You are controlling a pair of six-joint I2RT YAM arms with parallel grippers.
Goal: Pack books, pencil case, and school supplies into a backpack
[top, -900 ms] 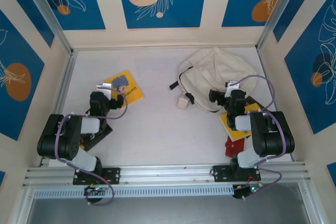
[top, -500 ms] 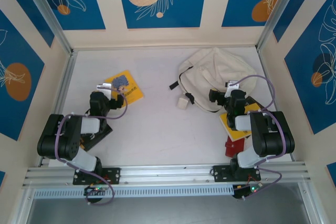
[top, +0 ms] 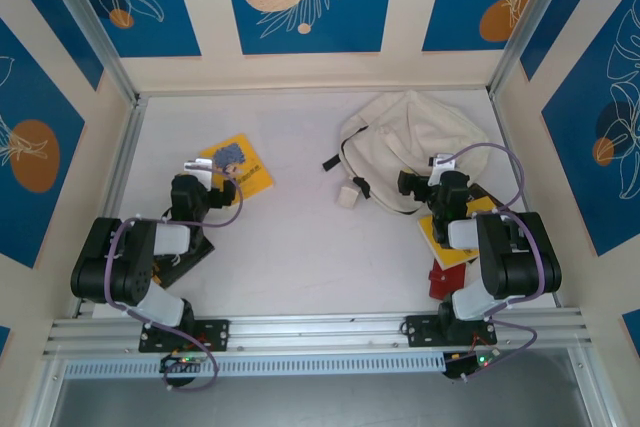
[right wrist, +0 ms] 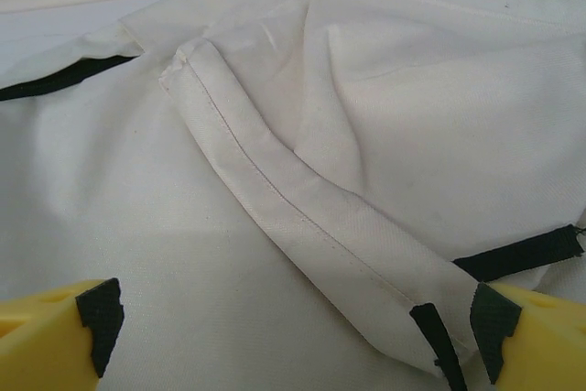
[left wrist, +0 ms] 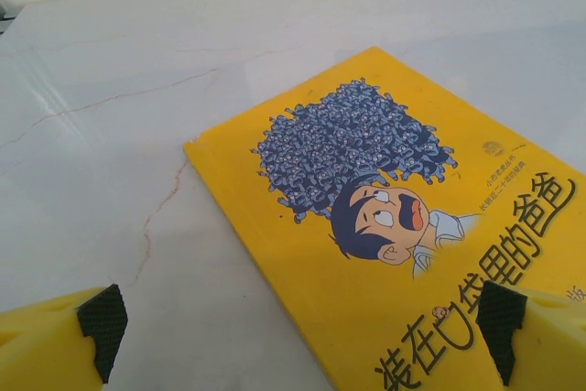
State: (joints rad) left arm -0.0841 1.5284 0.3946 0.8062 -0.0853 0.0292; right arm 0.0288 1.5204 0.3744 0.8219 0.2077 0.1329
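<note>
Printed in large black Chinese characters on the cover of the yellow book (left wrist: 302,318), slanting up to the right just below the cartoon boy (left wrist: 385,222): 装在口袋里的爸, running on toward the right edge of the left wrist view. Up and to the right of the boy, a small round emblem (left wrist: 495,147), its inside too fine to read. Just beneath that emblem, also right of the boy, two short lines of tiny characters (left wrist: 515,174), not legible. From the top view, same cover, print too small to make out.
</note>
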